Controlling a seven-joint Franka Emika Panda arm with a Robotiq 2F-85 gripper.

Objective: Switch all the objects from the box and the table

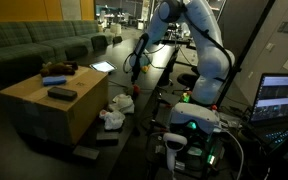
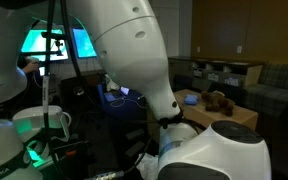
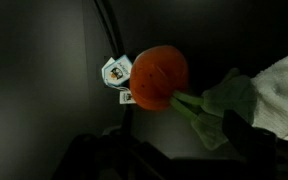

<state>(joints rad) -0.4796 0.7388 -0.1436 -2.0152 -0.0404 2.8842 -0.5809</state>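
In the wrist view a small red round ball-like thing [image 3: 159,78] with green leaves [image 3: 216,108] lies on the black table [image 3: 44,80]. A white cloth rag [image 3: 284,92] lies to its right. My gripper [image 3: 179,148] is open just above it, its dark fingers [image 3: 239,132] spread with nothing between them. In an exterior view the gripper [image 1: 133,72] hangs over the table [image 1: 156,88], with white rags [image 1: 112,118] below it. The tan cardboard box [image 1: 39,110] stands on the table and carries a dark flat block [image 1: 61,93].
Small white tags [image 3: 116,72] and a black cable [image 3: 109,30] lie next to the red thing. A green sofa [image 1: 34,45] runs behind the box. A lit laptop [image 1: 284,98] stands near the robot's base [image 1: 189,125].
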